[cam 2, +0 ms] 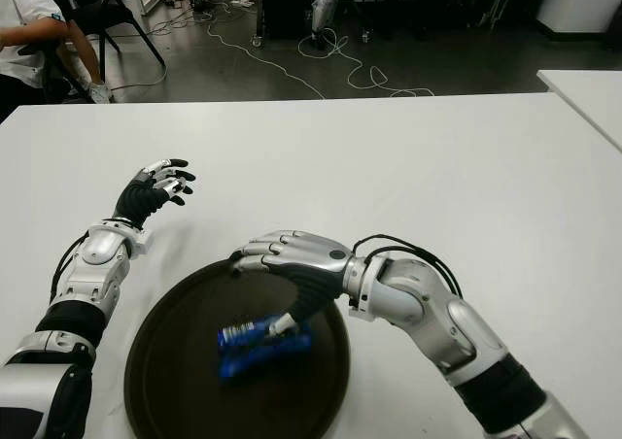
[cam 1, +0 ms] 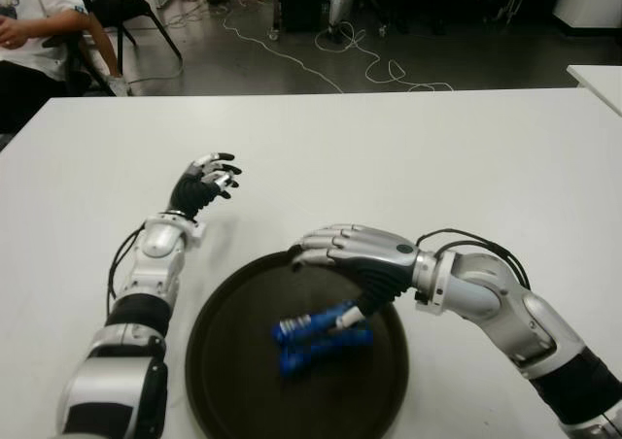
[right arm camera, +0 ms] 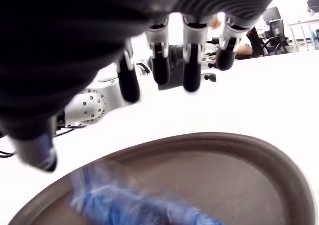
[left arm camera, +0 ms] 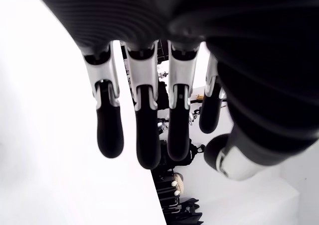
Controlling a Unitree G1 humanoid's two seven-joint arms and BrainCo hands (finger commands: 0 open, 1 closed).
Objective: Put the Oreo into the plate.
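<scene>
Left eye view: blue Oreo pack (cam 1: 321, 336) lies in the dark plate (cam 1: 225, 381); right hand (cam 1: 352, 254) over it, fingers together, thumb touching the pack. Left hand (cam 1: 206, 185) open, far left.

A white counter (cam 1: 389, 157) fills the foreground, with a second white surface (cam 1: 598, 78) at its far right. Beyond lies a dark grey floor (cam 1: 243, 65) strewn with white cables (cam 1: 369, 65). A seated person (cam 1: 34, 31) and a black chair (cam 1: 121, 12) occupy the far left.
</scene>
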